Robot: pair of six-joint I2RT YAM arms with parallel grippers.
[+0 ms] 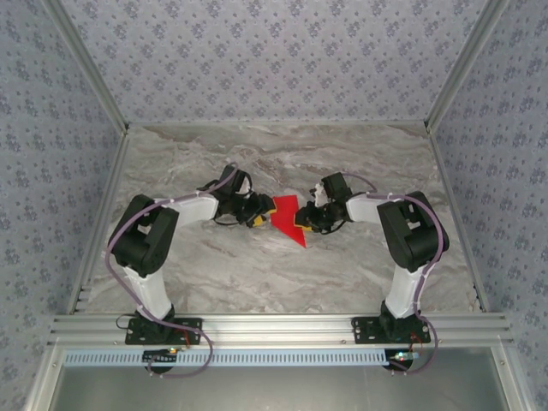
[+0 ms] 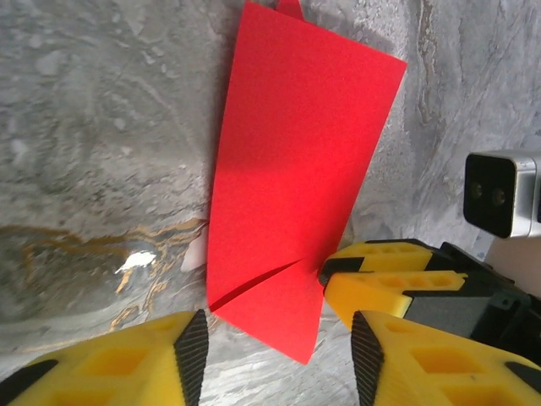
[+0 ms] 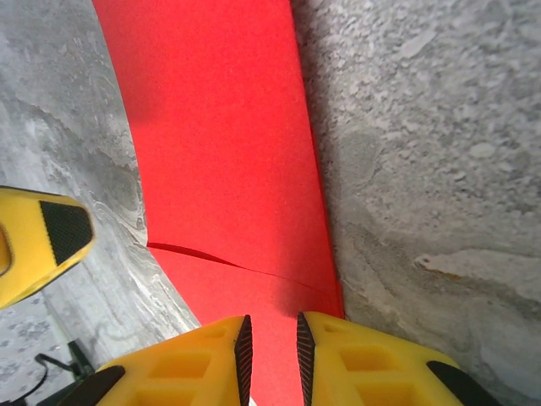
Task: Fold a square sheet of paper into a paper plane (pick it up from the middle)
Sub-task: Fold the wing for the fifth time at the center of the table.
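One square sheet of paper (image 1: 287,218), red and part-folded, sits at the middle of the marble table (image 1: 257,154). At its 3 o'clock edge the right gripper (image 3: 270,351) pinches it. At 9 o'clock, the left gripper (image 2: 279,347) stands with jaws apart, a paper corner just beyond them.

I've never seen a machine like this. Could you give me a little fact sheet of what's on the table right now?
Surface: grey marbled tabletop
Object: bright red folded sheet of paper, one crease visible near a corner
Position: mid-table, between both grippers
Left gripper: jaws apart, the paper's corner lying just beyond them
Right gripper: pinched shut on the paper's edge
Folding: partly done, not yet a slim dart
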